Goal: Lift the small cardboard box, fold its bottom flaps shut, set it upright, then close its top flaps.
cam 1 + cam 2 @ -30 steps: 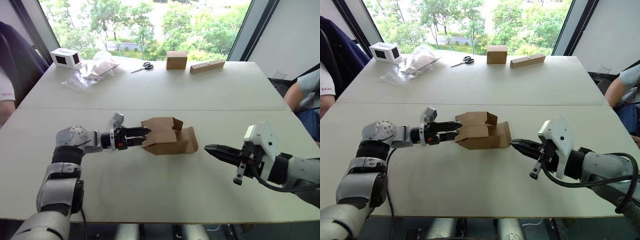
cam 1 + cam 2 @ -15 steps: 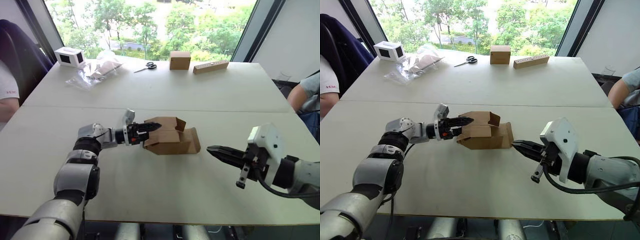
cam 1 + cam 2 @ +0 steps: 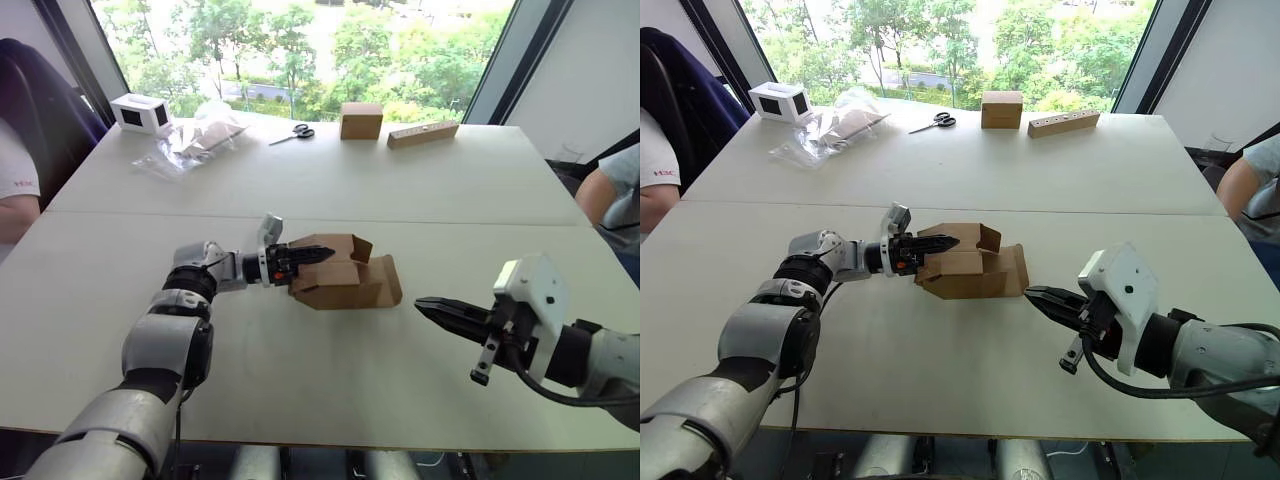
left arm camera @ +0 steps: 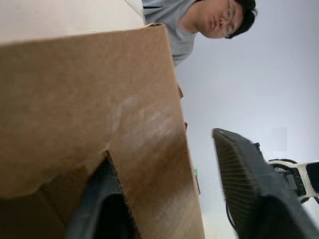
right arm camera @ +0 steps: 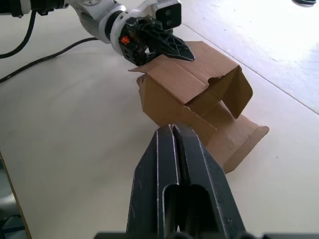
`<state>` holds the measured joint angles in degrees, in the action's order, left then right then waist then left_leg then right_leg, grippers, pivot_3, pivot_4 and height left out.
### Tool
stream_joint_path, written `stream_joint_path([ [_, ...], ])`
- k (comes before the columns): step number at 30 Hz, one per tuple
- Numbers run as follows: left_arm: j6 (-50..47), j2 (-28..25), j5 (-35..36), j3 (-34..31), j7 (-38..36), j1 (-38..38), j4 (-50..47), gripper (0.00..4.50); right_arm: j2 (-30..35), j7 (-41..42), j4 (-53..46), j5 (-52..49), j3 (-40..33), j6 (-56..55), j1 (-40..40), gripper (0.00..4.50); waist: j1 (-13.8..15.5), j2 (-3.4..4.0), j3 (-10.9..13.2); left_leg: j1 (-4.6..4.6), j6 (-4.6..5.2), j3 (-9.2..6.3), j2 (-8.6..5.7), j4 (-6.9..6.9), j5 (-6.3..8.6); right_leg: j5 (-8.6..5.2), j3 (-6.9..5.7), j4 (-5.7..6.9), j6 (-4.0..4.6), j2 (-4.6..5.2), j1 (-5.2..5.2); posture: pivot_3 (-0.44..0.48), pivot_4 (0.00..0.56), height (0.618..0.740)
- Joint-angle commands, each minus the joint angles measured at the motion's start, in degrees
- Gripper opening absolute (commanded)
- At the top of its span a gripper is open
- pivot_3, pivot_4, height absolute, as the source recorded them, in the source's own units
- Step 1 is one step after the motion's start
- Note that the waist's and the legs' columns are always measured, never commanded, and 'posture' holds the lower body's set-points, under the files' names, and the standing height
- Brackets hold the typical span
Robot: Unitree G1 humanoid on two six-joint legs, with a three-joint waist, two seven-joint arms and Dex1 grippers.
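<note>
The small cardboard box lies on its side at the middle of the white table. The flaps at its right end stand splayed open; I cannot tell whether they are the bottom flaps or the top flaps. My left gripper is at the box's left end, half open and closing on the upper wall, one finger inside and the other finger outside. My right gripper hovers shut and empty a short way right of the box, pointing at it.
Along the far edge stand a white box, a plastic bag, scissors, a tidy brown cube box and a long flat bar. A person sits at each side of the table.
My left gripper has pushed further onto the box's left end and its jaws have closed in on the upper wall. The right gripper has stayed shut and nearly still.
</note>
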<state>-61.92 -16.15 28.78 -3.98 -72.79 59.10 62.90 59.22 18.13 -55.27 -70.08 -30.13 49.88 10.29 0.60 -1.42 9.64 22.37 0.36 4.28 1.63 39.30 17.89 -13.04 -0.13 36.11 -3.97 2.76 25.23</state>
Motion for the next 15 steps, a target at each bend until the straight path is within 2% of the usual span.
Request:
stream_joint_path([
  [1, -0.61, -1.50, -0.36, -0.99, -2.06, 1.62, -0.57, 0.50, 0.19, -0.69, -1.55, -0.60, -0.47, -1.70, -0.46, 0.00, 0.02, 0.00, 0.00, 0.00, 0.00, 0.00, 0.00, 0.00, 0.00, 0.00, 0.00, 0.00, 0.00, 0.00, 0.00, 0.000, 0.150, 0.740],
  [2, -1.10, -2.00, -0.31, -1.09, -2.34, 1.70, -0.91, 0.09, 0.17, -0.74, -1.42, -0.56, -0.23, -1.88, -0.62, 0.00, 0.00, 0.00, 0.00, 0.00, 0.00, -0.01, 0.00, 0.00, 0.00, 0.00, 0.00, 0.00, 0.00, -0.01, 0.00, 0.000, 0.150, 0.740],
  [7, -6.22, -4.85, 2.03, -0.95, -5.29, 0.75, -7.78, 0.09, -0.73, -2.02, 0.50, 1.01, 1.95, -3.10, -3.38, 0.00, -0.10, -0.01, 0.00, -0.01, 0.00, -0.02, 0.05, 0.00, 0.00, 0.00, 0.00, 0.03, 0.00, -0.06, 0.01, 0.000, 0.150, 0.740],
  [10, -11.86, -6.18, 6.89, -2.43, -4.89, -2.90, -21.06, 0.09, -3.73, -5.62, 3.43, 6.25, 5.65, -5.17, -7.72, 0.00, -0.07, 0.00, 0.00, 0.00, 0.00, -0.03, 0.13, 0.00, 0.00, 0.00, 0.00, 0.03, 0.01, -0.06, 0.01, 0.000, 0.150, 0.740],
  [13, -14.79, -6.73, 11.80, -3.99, -2.34, -8.51, -37.42, 0.09, -8.72, -9.41, 7.63, 15.75, 13.67, -7.94, -14.97, 0.00, -0.50, 0.03, -0.02, 0.00, -0.01, 0.02, 0.16, 0.04, 0.00, 0.00, 0.05, 0.03, 0.01, 0.01, 0.01, 0.000, 0.150, 0.740],
  [15, -14.00, -6.57, 13.42, -4.80, -0.68, -10.94, -43.28, 0.09, -12.16, -10.66, 10.89, 21.93, 19.60, -9.35, -19.69, 0.00, -0.46, 0.03, -0.02, 0.00, -0.03, 0.04, 0.14, 0.05, -0.02, 0.00, 0.08, 0.06, 0.00, 0.03, 0.02, 0.000, 0.150, 0.740],
])
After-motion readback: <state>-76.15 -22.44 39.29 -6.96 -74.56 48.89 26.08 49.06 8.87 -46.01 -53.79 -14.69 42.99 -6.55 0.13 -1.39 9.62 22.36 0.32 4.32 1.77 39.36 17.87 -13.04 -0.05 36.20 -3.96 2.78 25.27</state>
